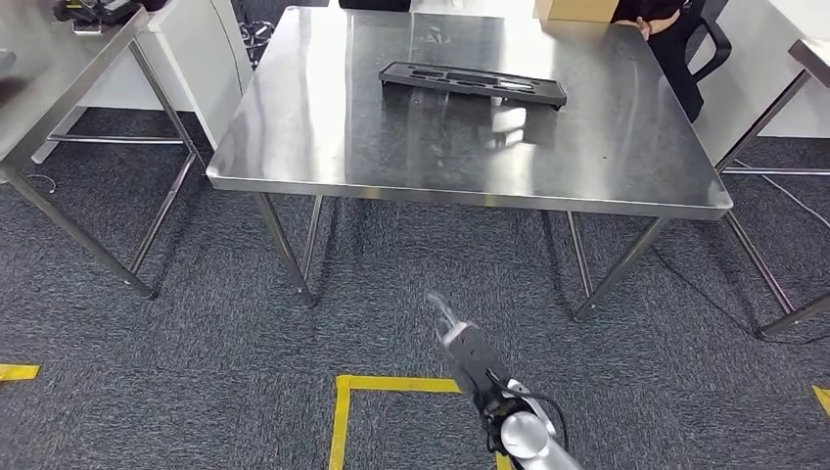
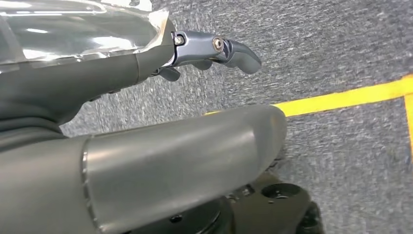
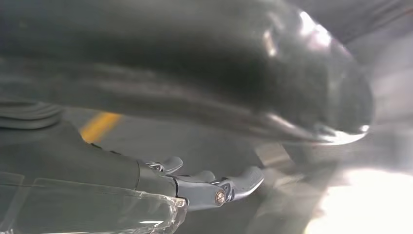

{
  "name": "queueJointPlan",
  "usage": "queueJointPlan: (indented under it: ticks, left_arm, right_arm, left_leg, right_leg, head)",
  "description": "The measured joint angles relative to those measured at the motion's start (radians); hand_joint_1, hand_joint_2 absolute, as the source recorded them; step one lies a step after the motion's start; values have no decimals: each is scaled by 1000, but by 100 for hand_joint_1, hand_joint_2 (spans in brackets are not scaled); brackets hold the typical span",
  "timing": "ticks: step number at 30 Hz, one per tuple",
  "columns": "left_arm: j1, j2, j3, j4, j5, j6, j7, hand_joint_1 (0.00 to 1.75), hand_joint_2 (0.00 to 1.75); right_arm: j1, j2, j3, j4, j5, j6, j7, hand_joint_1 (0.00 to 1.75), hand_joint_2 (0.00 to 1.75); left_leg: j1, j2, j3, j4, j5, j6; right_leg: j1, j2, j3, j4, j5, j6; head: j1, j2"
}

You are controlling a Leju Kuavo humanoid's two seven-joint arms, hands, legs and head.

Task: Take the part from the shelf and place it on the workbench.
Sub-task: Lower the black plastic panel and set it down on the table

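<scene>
Already the steel workbench [image 1: 323, 147] filled the upper part of the head view, and the black part [image 1: 473, 84] lay flat on its far half, well clear of any hand — so the placing looked done, with little left but to stand off. It showed as a long, low, dark moulded piece with shallow recesses along its top. Down by the grey carpet the right hand [image 1: 460, 338] hung holding nothing, fingers loosely apart. The left hand [image 2: 214, 51] hung over the carpet too — fingers gently curved, apart, gripping nothing.
</scene>
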Motion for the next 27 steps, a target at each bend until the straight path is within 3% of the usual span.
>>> queueJointPlan:
  ticks: [2,3,4,5,7,8,9,10,11,13,15,17,21,23,25,27]
  left_arm:
    - [0,3,-8,2,-23,-6,11,0,0]
    - [0,6,-14,3,-36,-10,19,0,0]
    - [0,10,-22,5,-47,-12,29,0,0]
    - [-1,13,-30,6,-57,-15,40,0,0]
    - [-7,18,-44,7,-72,-19,65,0,0]
    - [-13,20,-51,7,-77,-20,75,0,0]
    - [-19,21,-56,7,-81,-20,83,0,0]
    - [-24,23,-62,7,-83,-21,88,0,0]
    - [-29,24,-67,7,-84,-21,90,0,0]
    - [-40,25,-74,6,-86,-21,92,0,0]
    - [-51,25,-77,6,-86,-19,92,0,0]
    - [-55,25,-78,6,-85,-17,92,0,0]
    - [-54,25,-78,6,-83,-16,92,0,0]
    - [-51,26,-78,8,-74,-11,89,0,0]
    - [-41,29,-77,9,-67,1,75,0,0]
    - [-30,32,-77,10,-72,10,63,0,0]
  right_arm:
    - [31,-16,-13,199,26,1,20,0,0]
    - [53,-25,-16,294,32,9,46,0,0]
    - [78,-31,-18,379,35,19,80,0,0]
    - [101,-36,-18,454,37,33,121,0,0]
    - [144,-41,-20,575,29,78,223,0,0]
    - [162,-43,-21,622,23,101,269,0,0]
    - [176,-45,-22,662,16,119,307,0,0]
    - [186,-47,-24,695,12,128,329,0,0]
    - [191,-48,-25,722,9,135,343,0,0]
    - [192,-50,-28,765,-2,147,376,0,0]
    - [190,-50,-41,799,-37,164,445,0,0]
    - [189,-50,-54,819,-72,174,504,0,0]
    - [189,-49,-61,825,-90,173,527,0,0]
    - [197,-46,-84,837,-147,159,568,0,0]
    - [211,-30,-195,860,-279,102,629,0,0]
    - [218,-10,-309,874,-370,54,658,0,0]
  left_leg:
    - [4,-2,1,-14,21,-12]
    - [5,-4,-4,-9,7,-16]
    - [5,-5,-11,13,-30,-19]
    - [6,-4,-23,56,-86,-21]
    - [5,-4,-42,187,-196,-27]
    - [6,-3,-45,246,-216,-30]
    - [7,-3,-36,282,-210,-32]
    - [9,-3,-12,286,-186,-34]
    - [11,-3,29,255,-162,-35]
    - [13,-7,142,120,-171,-35]
    - [7,-11,209,18,-210,-25]
    - [-1,-12,211,0,-214,-13]
    - [-4,-11,210,0,-210,-7]
    - [-5,-6,197,-4,-196,6]
    - [-4,8,137,-9,-149,25]
    - [-5,29,73,-7,-98,30]
  right_leg:
    - [-2,-4,-2,-16,14,-10]
    - [-6,-8,-9,-19,28,-19]
    - [-11,-12,-19,-22,43,-26]
    - [-15,-16,-31,-23,57,-33]
    - [-12,-20,-61,-19,82,-39]
    - [-11,-21,-78,-15,95,-37]
    - [-11,-22,-97,-9,107,-35]
    - [-12,-22,-118,-1,117,-32]
    - [-14,-20,-141,9,127,-27]
    - [-14,-13,-178,33,142,-16]
    - [-12,-9,-198,47,159,0]
    - [-13,-8,-203,46,172,11]
    - [-15,-8,-204,43,178,15]
    - [-16,-6,-209,45,180,20]
    - [-18,0,-243,187,78,15]
    - [-20,3,-252,344,16,24]
  head:
    - [1,0]
    - [2,0]
    - [1,0]
    - [0,0]
    - [-4,0]
    - [-4,0]
    - [-4,0]
    - [-4,0]
    - [-4,0]
    - [-4,0]
    - [-3,0]
    - [-2,0]
    - [-1,0]
    - [-1,0]
    - [5,0]
    - [11,0]
